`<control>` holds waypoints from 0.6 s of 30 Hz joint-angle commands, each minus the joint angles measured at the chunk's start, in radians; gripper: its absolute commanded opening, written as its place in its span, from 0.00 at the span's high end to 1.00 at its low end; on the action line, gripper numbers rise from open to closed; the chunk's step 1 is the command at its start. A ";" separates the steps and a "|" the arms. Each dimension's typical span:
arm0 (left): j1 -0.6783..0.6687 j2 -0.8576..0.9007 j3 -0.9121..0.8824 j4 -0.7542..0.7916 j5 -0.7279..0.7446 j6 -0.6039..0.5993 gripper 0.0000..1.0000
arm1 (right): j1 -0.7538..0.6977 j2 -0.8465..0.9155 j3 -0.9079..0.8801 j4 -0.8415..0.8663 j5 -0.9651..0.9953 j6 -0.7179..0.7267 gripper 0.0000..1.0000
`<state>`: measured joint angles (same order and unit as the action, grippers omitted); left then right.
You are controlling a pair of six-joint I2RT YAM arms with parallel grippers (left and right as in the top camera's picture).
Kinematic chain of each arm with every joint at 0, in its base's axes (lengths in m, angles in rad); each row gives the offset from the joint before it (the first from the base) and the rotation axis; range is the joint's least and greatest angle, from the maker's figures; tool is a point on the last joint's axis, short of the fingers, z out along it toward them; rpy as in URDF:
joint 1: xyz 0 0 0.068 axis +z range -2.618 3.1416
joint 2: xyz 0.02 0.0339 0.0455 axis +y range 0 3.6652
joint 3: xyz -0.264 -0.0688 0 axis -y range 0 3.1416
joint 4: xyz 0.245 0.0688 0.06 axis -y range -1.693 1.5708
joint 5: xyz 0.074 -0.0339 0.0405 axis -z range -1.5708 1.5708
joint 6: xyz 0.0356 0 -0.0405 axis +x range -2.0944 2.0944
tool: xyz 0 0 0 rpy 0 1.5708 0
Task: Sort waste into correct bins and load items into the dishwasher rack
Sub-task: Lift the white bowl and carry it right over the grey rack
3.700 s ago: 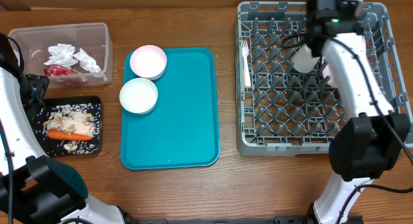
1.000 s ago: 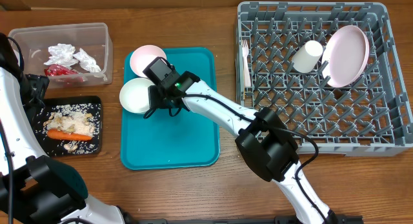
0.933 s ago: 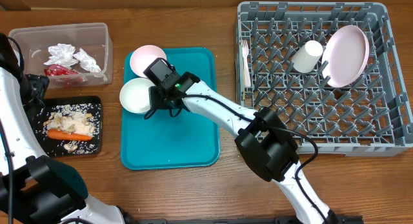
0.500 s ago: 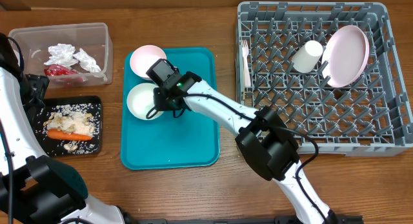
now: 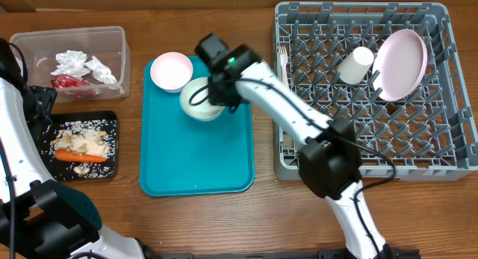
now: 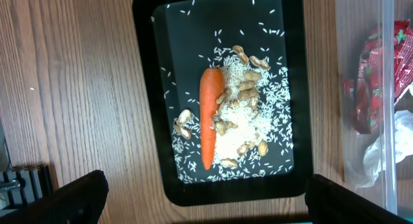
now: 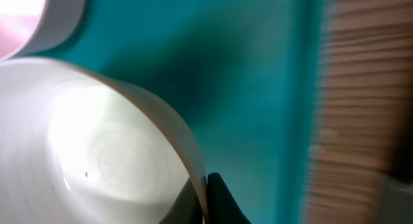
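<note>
Dishwasher rack (image 5: 403,132), the big square grey plastic crate filling the right of the overhead view, is partly loaded, so we're well into this one. The flat teal serving tray (image 5: 198,154) at centre carries the last dishes. At upper left, the clear plastic rectangular tub (image 5: 33,50) has the crumpled white paper napkins (image 5: 86,65) and the red crinkly wrapper (image 5: 67,82) inside. Just below it, the shallow black rectangular tray (image 5: 104,169) holds the orange carrot (image 6: 210,117) and the pale rice-like scraps (image 6: 242,130). Waste looks sorted!

In the rack, the pale pink round plate (image 5: 400,63) stands on edge at upper right. The small white cup (image 5: 355,65) lies beside it, and the white plastic fork (image 5: 284,69) sits along the rack's left edge.

Two bowls remain. The right end effector (image 5: 214,91) is clamped tight on the rim of one small white bowl (image 5: 198,102) at the upper middle of the teal tray. It's clear of the surface. The second small bowl, pale pink inside, waits at the tray's upper left corner, untouched.

The left end effector (image 6: 206,201) hangs over the black tray, spread wide, holding nothing. No wooden stick that I can spot.
</note>
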<state>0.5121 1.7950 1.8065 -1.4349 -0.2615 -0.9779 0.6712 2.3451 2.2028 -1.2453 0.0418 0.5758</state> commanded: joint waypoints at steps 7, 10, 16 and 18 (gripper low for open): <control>-0.004 -0.017 -0.004 0.000 0.000 -0.021 0.00 | -0.149 -0.352 0.061 -0.263 0.476 0.035 0.96; -0.004 -0.017 -0.004 0.000 0.000 -0.021 0.00 | -0.198 -0.423 0.061 -0.332 0.497 0.057 0.96; -0.004 -0.017 -0.004 0.000 0.000 -0.021 0.00 | -0.266 -0.509 0.048 -0.449 0.526 0.095 0.96; -0.004 -0.016 -0.004 0.000 0.000 -0.021 0.00 | -0.278 -0.535 0.018 -0.449 0.522 0.101 0.96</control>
<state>0.5121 1.7950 1.8065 -1.4349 -0.2611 -0.9779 0.4068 1.8439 2.2452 -1.6962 0.5304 0.6453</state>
